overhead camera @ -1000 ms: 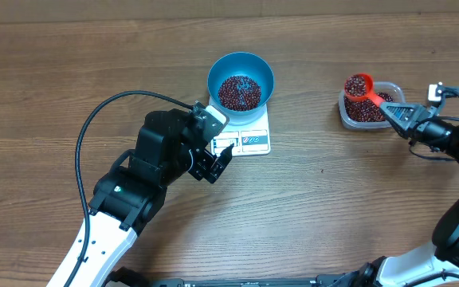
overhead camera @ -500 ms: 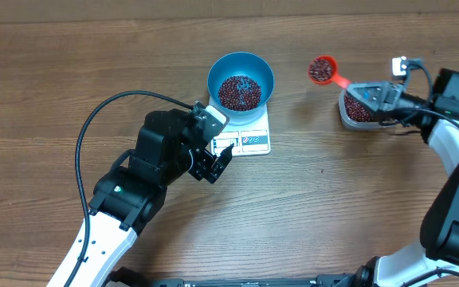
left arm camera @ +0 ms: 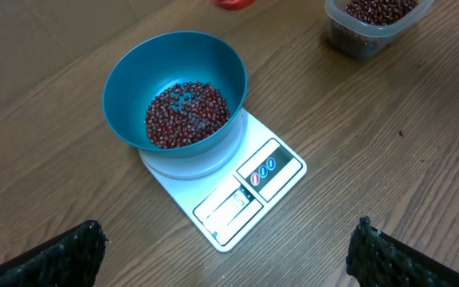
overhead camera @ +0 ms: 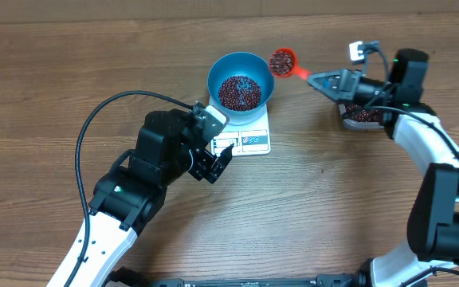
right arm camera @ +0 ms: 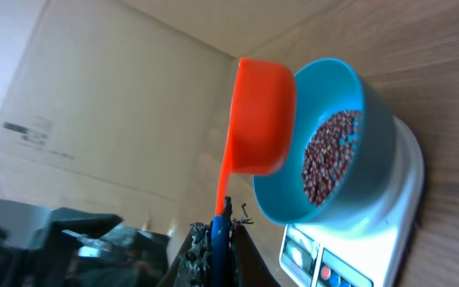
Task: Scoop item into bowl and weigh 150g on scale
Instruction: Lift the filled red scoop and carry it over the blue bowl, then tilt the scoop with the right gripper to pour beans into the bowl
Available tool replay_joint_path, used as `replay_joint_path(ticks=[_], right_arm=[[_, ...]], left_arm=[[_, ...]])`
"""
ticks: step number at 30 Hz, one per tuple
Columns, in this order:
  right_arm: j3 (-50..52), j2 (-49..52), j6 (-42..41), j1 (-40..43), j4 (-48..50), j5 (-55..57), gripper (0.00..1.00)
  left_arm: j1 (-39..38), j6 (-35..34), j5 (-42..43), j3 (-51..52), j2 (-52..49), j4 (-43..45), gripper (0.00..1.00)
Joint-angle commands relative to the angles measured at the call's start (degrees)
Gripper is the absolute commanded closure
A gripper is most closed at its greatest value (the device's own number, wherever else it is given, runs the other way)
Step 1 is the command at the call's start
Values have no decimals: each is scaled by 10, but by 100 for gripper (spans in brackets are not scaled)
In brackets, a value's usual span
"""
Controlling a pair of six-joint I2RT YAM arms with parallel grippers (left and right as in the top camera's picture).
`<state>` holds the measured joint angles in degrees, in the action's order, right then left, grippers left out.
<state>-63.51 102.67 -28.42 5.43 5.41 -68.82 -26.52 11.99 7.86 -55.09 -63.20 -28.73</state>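
The blue bowl [overhead camera: 241, 67] stands on the white scale [overhead camera: 253, 140] and holds a heap of dark red-brown beans [overhead camera: 239, 92]. My right gripper [overhead camera: 322, 80] is shut on the blue handle of a red scoop [overhead camera: 282, 60]. The scoop is full of beans and hovers just right of the bowl's rim. In the right wrist view the scoop [right arm camera: 260, 115] hangs beside the bowl [right arm camera: 366, 135], above the scale [right arm camera: 357, 255]. My left gripper [overhead camera: 216, 165] stands open near the scale's front-left corner, nothing between its fingers. In the left wrist view the bowl [left arm camera: 134, 72] and the scale [left arm camera: 249, 187] lie ahead.
A clear plastic tub [overhead camera: 363, 116] of more beans sits at the right, partly under my right arm. It shows at the top right of the left wrist view too, as the tub [left arm camera: 373, 24]. A black cable [overhead camera: 94, 119] loops over the left arm.
My right gripper has carried the loaded scoop from over the tub leftward to the bowl's right rim. The left arm, bowl and scale have not moved.
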Motion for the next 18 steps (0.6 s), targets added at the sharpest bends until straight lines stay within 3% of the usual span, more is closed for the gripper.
replay_joint_path(ticks=[1, 6, 18], right_arm=[[-2, 1, 1, -37, 26, 60, 96], [-2, 1, 65, -86, 55, 115, 96], [-2, 1, 365, -132, 52, 189, 96]], left_arm=[[3, -9, -4, 1, 6, 0, 0], [3, -9, -4, 1, 6, 0, 1], [3, -9, -4, 1, 6, 0, 0]])
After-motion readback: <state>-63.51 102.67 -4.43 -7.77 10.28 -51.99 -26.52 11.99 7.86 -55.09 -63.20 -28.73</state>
